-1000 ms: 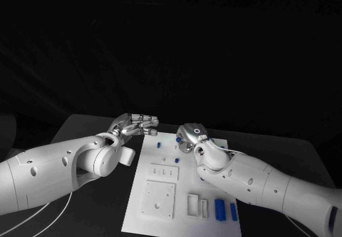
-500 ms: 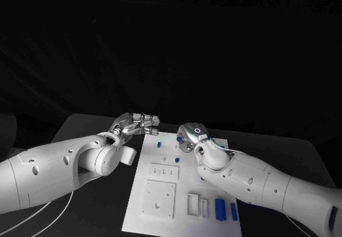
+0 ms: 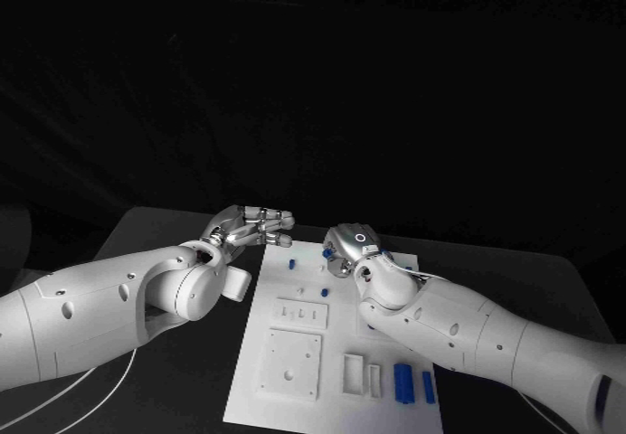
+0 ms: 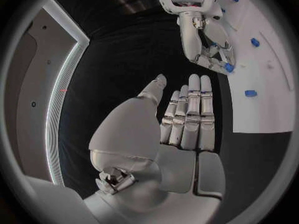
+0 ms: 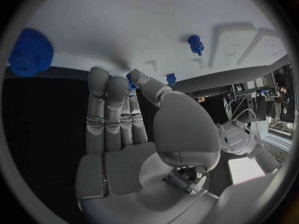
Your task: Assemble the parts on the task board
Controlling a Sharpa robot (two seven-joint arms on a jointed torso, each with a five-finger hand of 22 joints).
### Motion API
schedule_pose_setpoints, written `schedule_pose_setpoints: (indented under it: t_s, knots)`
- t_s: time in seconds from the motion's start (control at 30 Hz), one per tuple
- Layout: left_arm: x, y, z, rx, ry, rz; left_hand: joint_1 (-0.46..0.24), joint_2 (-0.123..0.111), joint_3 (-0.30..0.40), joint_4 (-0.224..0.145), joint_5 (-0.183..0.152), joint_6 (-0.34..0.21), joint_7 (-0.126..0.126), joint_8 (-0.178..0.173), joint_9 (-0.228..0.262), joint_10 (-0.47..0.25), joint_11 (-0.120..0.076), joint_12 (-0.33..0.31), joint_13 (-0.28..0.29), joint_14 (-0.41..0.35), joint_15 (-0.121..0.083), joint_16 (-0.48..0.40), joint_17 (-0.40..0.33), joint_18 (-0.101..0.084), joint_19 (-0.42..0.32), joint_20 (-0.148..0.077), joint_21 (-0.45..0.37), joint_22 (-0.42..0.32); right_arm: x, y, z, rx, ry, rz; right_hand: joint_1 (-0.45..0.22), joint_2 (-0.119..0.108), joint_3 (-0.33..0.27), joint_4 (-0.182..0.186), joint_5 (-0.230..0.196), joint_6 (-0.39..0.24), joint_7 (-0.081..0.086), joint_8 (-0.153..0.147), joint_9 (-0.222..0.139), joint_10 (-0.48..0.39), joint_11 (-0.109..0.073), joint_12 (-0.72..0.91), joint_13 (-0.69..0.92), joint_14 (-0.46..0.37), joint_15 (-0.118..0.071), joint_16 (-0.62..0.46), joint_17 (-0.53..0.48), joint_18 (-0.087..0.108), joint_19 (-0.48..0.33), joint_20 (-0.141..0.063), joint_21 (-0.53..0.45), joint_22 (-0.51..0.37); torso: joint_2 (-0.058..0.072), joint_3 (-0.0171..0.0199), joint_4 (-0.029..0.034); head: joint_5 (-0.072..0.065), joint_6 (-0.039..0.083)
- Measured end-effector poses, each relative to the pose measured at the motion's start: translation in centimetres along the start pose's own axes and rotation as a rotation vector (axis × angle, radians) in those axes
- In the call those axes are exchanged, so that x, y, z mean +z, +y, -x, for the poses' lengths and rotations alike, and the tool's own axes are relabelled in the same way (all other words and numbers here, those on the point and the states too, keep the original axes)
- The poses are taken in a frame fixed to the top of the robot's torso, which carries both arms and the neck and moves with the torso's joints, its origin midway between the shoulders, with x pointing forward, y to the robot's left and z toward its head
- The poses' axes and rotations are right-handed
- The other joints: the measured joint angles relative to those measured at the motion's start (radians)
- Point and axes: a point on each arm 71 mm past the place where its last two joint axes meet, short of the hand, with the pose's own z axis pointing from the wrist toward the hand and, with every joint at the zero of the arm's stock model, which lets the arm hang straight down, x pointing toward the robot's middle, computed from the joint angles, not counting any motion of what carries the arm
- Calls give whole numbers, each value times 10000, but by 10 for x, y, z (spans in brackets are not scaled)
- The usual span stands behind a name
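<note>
A: Board (image 3: 294, 362): white, matt, plastic by the look; smooth, with raised white blocks.
B: Parts (image 3: 403, 382): blue, smooth plastic, slight sheen. One in the right wrist view (image 5: 30, 52) has a ribbed edge.
A: Hands, left (image 3: 251, 226) and right (image 3: 347, 248): silver, metallic, satin finish.
B: Arms (image 3: 91, 312): white glossy shells. Table (image 3: 170, 380): black, matt.

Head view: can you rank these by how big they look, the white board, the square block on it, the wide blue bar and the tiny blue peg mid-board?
1. board
2. square block
3. wide blue bar
4. blue peg, which lies farther from the camera yet still looks plainly smallest
</note>
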Motion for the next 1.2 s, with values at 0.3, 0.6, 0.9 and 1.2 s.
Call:
schedule_pose_setpoints:
  t_s: [0.3,0.6,0.9,1.2]
  knots:
    - [1,0,0,4,7,-5,0,0,0,0,0,0,0,0,0,0,0,0,0,0,0,0,0,0,0,0,0,0,2,1,-1,34,120,-12,-73,-1,0,0,31,-243,118,8,1,-348,166,10,-8,-1,0,-40,-10,-5,-1,1,-184,44,-5,-3,-18,13,-8]
    - [1,0,0,10,1,-3,0,0,0,0,0,0,0,0,0,-17,-18,0,0,0,0,0,0,0,0,0,0,-21,2,-4,-5,180,321,-125,-146,-726,253,253,-84,-1349,391,68,-329,-2149,712,11,-84,30,428,-145,-173,275,19,411,-545,-124,-1,-3,-25,13,-18]
    - [1,0,0,18,-12,2,0,0,0,0,0,0,0,0,0,-31,-31,0,0,0,0,0,0,0,0,0,0,-55,0,-6,-3,464,304,-150,22,-966,197,309,291,-1461,371,68,-389,-2266,766,11,-84,30,428,-146,-263,400,19,411,-646,-221,0,6,-39,22,-12]
    - [-1,0,3,25,-42,8,0,0,0,0,0,0,0,0,0,-31,-31,0,0,0,0,0,1,0,0,0,0,-54,-8,-14,8,806,67,-81,49,-992,349,381,465,-1461,371,68,-388,-2109,694,11,-83,30,428,-146,-296,398,19,410,-646,-222,0,23,-73,16,3]
